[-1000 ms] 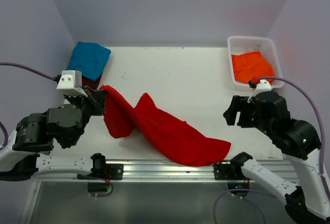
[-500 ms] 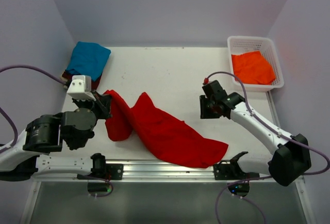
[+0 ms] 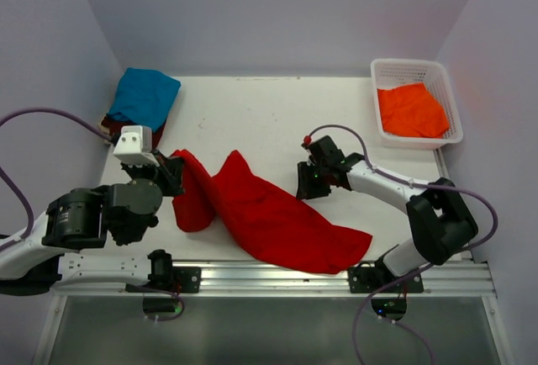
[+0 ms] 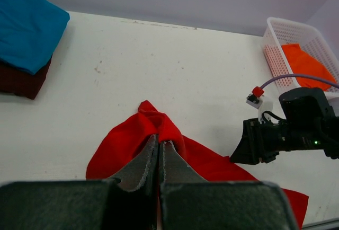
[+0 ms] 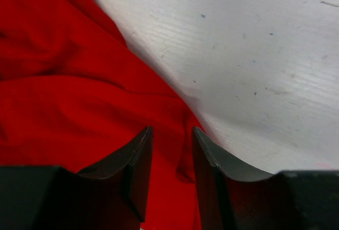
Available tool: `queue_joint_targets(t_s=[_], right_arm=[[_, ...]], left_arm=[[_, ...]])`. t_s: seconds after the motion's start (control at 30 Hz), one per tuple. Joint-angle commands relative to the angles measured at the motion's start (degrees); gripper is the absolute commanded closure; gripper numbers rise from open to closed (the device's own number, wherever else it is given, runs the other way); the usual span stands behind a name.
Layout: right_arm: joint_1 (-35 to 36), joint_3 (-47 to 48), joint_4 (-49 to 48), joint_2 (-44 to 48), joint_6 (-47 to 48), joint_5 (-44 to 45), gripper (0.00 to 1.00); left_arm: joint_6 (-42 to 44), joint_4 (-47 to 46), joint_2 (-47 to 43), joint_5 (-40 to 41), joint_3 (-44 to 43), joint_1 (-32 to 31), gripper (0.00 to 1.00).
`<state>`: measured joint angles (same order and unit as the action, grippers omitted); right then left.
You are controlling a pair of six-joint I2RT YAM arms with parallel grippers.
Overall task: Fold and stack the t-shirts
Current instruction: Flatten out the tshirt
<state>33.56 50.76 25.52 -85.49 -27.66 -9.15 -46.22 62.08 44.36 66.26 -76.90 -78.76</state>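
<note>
A bright red t-shirt (image 3: pixel 269 214) lies stretched and twisted across the near half of the table. My left gripper (image 3: pixel 172 171) is shut on a raised fold at the shirt's left end; the left wrist view shows the jaws (image 4: pixel 159 141) pressed together with red cloth (image 4: pixel 159 126) pinched at their tips. My right gripper (image 3: pixel 306 185) hovers low over the shirt's far edge, its jaws (image 5: pixel 172 132) apart over a wrinkle of red cloth (image 5: pixel 63 97) that they do not pinch. A teal t-shirt (image 3: pixel 145 96) rests folded on a dark maroon one (image 4: pixel 21 81) at the back left.
A white lattice basket (image 3: pixel 409 68) at the back right holds an orange t-shirt (image 3: pixel 410 108). Bare white tabletop (image 3: pixel 269 121) lies between the folded pile and the basket. Purple walls close in on the left, the right and the back.
My right arm has swung from the right side leftward to the red shirt's far edge, and its jaws have narrowed. The left gripper has shifted slightly, still clamped on the cloth.
</note>
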Motion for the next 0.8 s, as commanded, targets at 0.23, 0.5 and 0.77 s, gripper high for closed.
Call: queue_joint_targets(t_s=[0.23, 0.5, 0.77], right_arm=[[2.5, 0.6, -8.0, -6.7, -0.4, -2.7, 0.66], [3.4, 1.6, -6.8, -8.5, 0.6, 2.2, 0.68], [4.1, 2.2, -0.8, -1.9, 3.2, 8.2, 0.65]], left_arm=[[-3.5, -0.3, -1.6, 1.9, 1.0, 0.2, 1.00], [-4.9, 1.1, -2.4, 1.3, 1.1, 0.2, 1.00], [-5.1, 1.0, -2.3, 1.3, 1.2, 0.2, 1.00]])
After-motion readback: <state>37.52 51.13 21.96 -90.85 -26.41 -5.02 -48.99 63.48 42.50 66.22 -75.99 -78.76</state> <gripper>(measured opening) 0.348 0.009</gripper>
